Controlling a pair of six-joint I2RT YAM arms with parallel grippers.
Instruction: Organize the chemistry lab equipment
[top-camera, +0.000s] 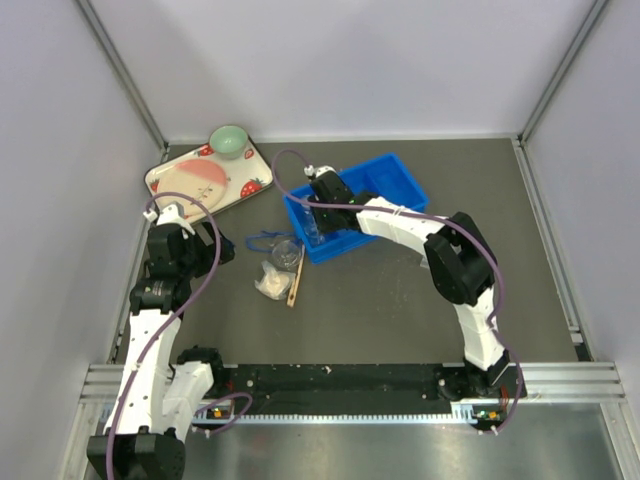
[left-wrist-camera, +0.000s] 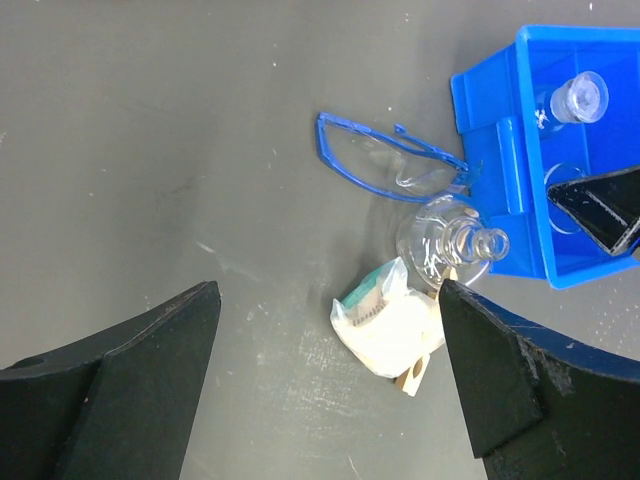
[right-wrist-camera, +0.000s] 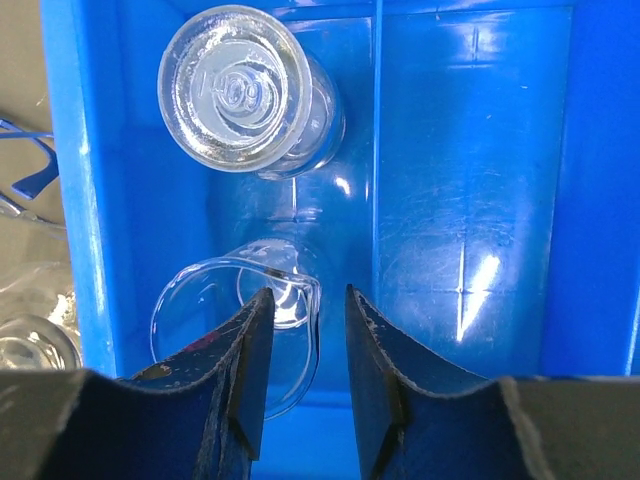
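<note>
Well forward, right pincer (right-wrist-camera: 308, 295) hangs narrowly parted in blue bin (right-wrist-camera: 470, 200); left pincer (left-wrist-camera: 328, 290) gapes wide.

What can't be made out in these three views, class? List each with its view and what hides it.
Left wrist view: the thin wooden stick shows at both ends only; the middle lies under the whitish wad.
Right wrist view: the clear glass beaker has its lower part behind the right gripper.
Top view: the blue plastic bin has its left compartment's contents covered by the right gripper.
</note>
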